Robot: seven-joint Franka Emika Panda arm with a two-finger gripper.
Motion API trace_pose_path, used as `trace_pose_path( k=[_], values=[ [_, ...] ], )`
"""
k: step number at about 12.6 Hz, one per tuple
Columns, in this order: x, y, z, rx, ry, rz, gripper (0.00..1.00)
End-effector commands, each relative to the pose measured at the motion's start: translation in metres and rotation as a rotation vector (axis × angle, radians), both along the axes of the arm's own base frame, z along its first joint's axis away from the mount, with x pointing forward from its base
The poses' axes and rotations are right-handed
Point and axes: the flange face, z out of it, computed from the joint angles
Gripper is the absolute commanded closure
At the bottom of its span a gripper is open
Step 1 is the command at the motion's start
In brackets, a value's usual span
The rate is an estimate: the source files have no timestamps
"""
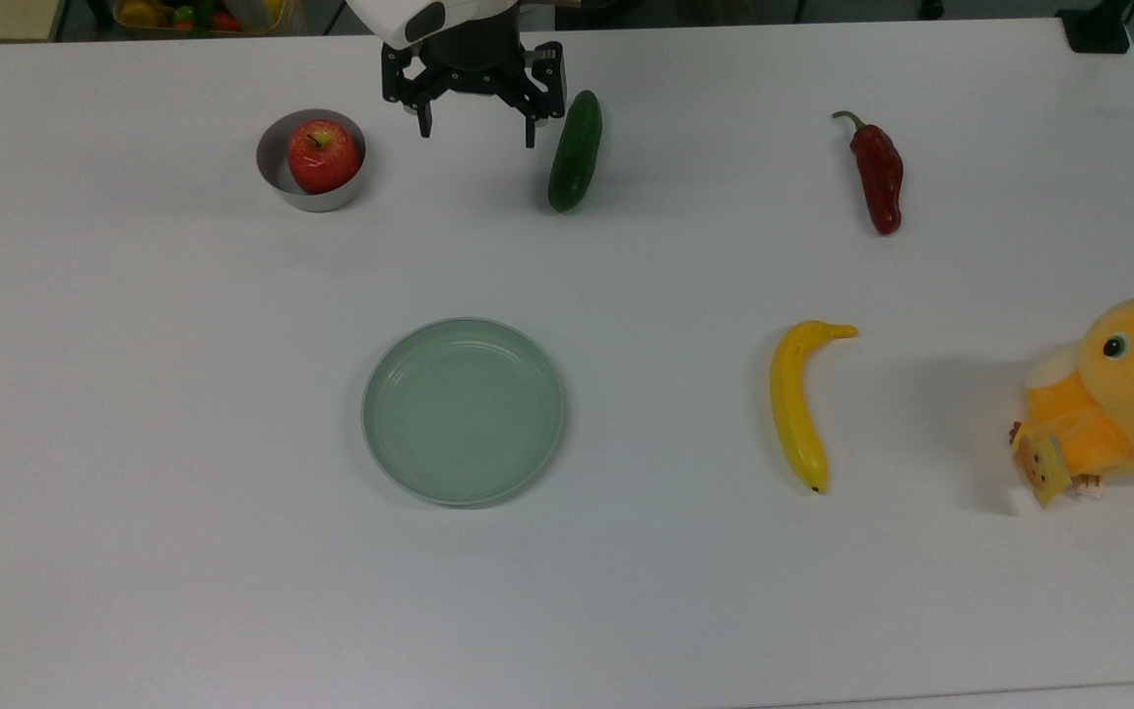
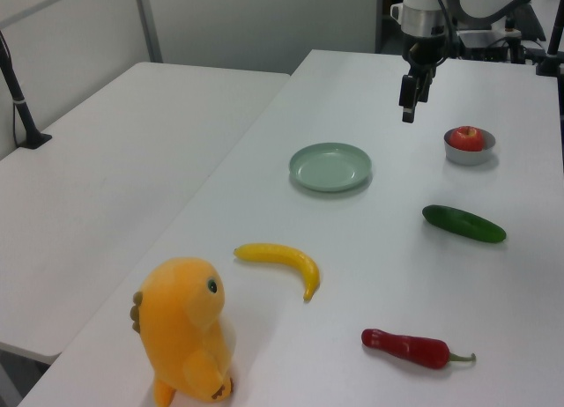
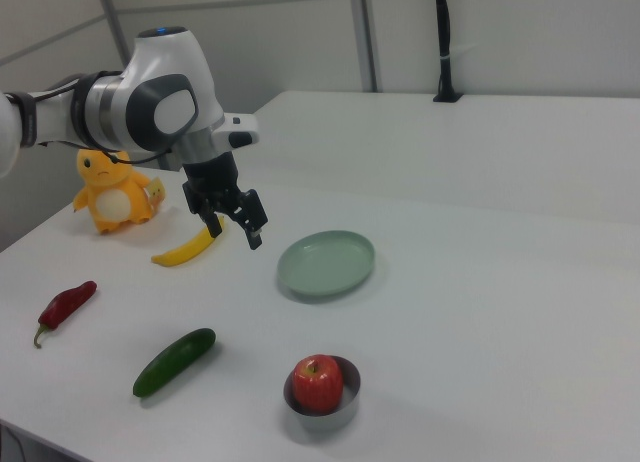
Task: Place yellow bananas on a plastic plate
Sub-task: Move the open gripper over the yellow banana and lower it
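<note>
The worktop (image 1: 232,551) is plain white. On it, the plate (image 1: 464,411) is pale sage green all over, without pattern. The banana (image 1: 796,404) is bright yellow with a dark tip. The cucumber (image 1: 575,151) is dark green, the chilli pepper (image 1: 877,175) deep red with a green stem. A red apple (image 1: 323,155) sits in a silver metal bowl (image 1: 283,182). The plush duck (image 1: 1118,399) is orange-yellow with a dark eye. The gripper (image 1: 478,126) is black, below a white arm (image 3: 150,102).

The arm (image 3: 150,102) wears glossy white rounded shells with grey joint bands (one blue-lit cap on top); its end effector (image 1: 476,126) is black, angular, two-fingered.
</note>
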Motion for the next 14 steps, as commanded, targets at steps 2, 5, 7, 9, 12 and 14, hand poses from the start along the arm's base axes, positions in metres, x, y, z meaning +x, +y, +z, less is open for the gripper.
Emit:
trace_pose_path(
  k=[2,5,7,9,12,14],
  values=[
    [-0.004,-0.005,0.011,-0.003,-0.005,0.018,0.00],
    [-0.004,-0.005,0.012,-0.003,-0.006,0.016,0.00],
    [-0.004,-0.006,0.012,-0.001,-0.012,0.013,0.00],
    [-0.006,-0.003,0.012,0.005,-0.004,0.013,0.00],
    [-0.008,0.010,-0.003,0.009,0.019,0.001,0.00],
    [-0.008,0.046,-0.005,0.018,0.005,0.010,0.00]
  ],
)
